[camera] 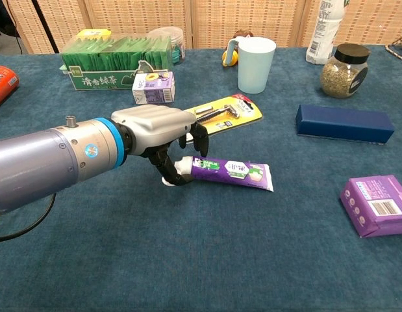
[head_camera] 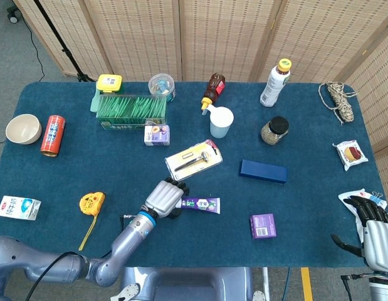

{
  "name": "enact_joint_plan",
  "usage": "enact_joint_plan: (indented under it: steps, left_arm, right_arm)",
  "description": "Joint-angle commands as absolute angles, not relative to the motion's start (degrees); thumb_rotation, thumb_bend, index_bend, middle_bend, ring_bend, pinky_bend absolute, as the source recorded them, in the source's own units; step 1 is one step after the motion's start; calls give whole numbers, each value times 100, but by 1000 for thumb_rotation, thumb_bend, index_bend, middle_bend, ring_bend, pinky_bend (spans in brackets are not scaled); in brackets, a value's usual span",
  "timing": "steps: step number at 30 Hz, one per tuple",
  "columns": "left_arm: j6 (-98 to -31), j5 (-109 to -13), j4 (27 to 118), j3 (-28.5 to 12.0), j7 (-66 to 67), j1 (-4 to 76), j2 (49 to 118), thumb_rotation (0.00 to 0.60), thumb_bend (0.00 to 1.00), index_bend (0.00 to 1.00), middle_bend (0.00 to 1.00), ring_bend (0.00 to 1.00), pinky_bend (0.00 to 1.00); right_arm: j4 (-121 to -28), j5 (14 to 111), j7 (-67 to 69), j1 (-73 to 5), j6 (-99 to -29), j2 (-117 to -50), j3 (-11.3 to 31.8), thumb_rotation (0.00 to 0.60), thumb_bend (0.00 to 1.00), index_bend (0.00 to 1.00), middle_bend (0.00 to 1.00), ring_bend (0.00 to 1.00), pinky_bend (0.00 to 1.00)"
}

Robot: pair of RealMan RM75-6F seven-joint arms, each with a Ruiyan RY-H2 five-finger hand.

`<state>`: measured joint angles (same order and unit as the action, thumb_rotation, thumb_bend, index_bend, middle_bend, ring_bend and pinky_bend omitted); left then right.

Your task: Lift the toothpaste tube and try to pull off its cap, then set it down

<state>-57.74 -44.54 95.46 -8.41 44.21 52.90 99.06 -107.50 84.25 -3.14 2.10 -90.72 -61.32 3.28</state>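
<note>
The toothpaste tube (head_camera: 205, 204) (camera: 234, 171), purple and white, lies flat on the blue tablecloth near the front middle, with its white cap (camera: 165, 182) pointing left. My left hand (head_camera: 163, 197) (camera: 160, 132) sits over the cap end. Its fingers curl down around the tube's neck and the thumb presses against the cap. The tube still rests on the table. My right hand (head_camera: 372, 227) shows only in the head view, at the table's front right corner. It holds nothing and its fingers are apart.
A yellow razor pack (head_camera: 194, 158) (camera: 223, 112) lies just behind the left hand. A dark blue box (head_camera: 262, 170) (camera: 343, 123) and a small purple box (head_camera: 262, 225) (camera: 377, 205) sit to the right. A pale cup (head_camera: 221, 121) stands further back; a yellow tape measure (head_camera: 91, 204) lies left.
</note>
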Motion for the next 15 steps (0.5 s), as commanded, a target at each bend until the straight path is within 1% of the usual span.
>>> enact_joint_plan:
  steps: [1, 7, 11, 15]
  left_arm:
    - [-5741, -4313, 9496, -873, 4409, 5346, 9972, 507, 316, 365, 310, 298, 202]
    - [-5802, -4222, 9413, -872, 4461, 5449, 10094, 503, 316, 417, 336, 315, 202]
    - [-5845, -4170, 9357, -803, 4469, 5452, 10130, 512, 320, 457, 384, 347, 202]
    - [-5890, -4162, 9324, -777, 4430, 5440, 10144, 520, 328, 475, 415, 365, 202]
  right_arm:
    - [-10750, 8427, -315, 216, -9076, -6133, 328, 600, 0, 234, 202, 161, 172]
    - [-10759, 8426, -319, 273, -9124, -6129, 310, 600, 0, 234, 202, 162, 176]
    - [-10744, 8407, -298, 312, -9147, -6121, 303, 600, 0, 233, 201, 161, 176]
    - [-10747, 8419, -299, 308, -9132, -6121, 308, 600, 0, 233, 201, 162, 176]
